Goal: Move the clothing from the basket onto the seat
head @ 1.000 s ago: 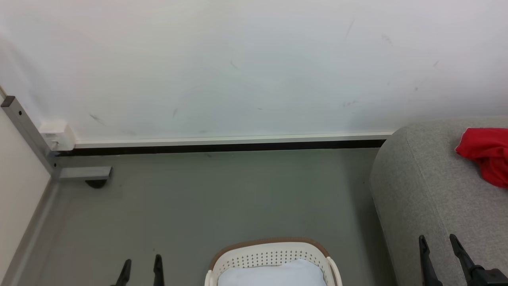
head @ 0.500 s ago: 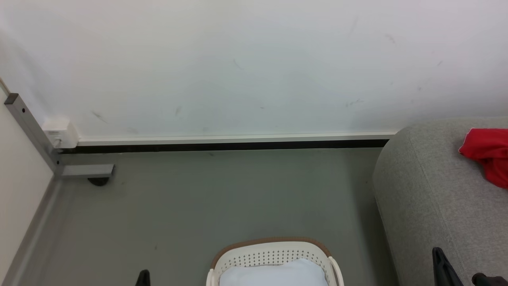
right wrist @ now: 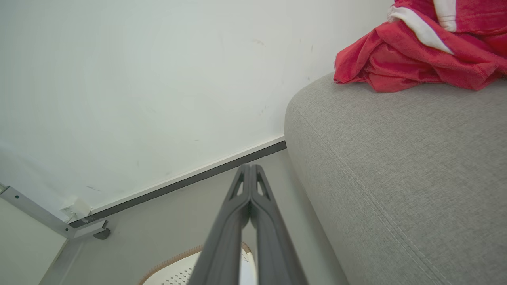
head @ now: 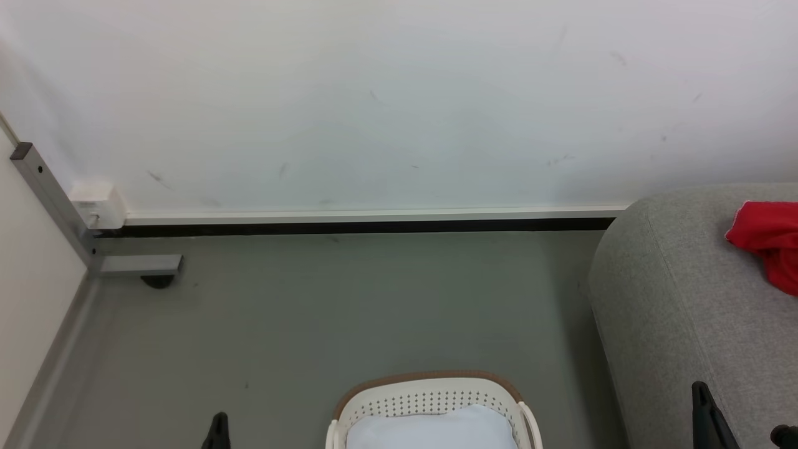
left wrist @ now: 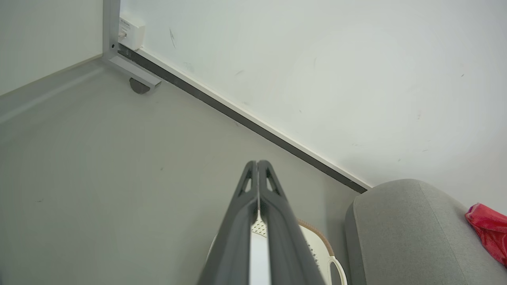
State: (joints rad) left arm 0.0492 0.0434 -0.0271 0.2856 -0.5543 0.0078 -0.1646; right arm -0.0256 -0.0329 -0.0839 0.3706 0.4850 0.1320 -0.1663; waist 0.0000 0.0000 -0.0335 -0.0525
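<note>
Clothing (right wrist: 412,59): red heap, upper right of right wrist view, lay on seat (right wrist: 396,178). Basket (head: 430,394), bottom centre of head view, partly cut off: pale pad (head: 430,429), no red seen. Left gripper (left wrist: 258,164), right gripper (right wrist: 250,167): fingers pressed together, empty. Transfer judged nearly complete.

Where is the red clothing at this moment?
The clothing lies bunched on top of the seat, at the head view's far right edge near the wall, well right of the basket.

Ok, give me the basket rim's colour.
The basket rim is brown, clearest in the head view.
</note>
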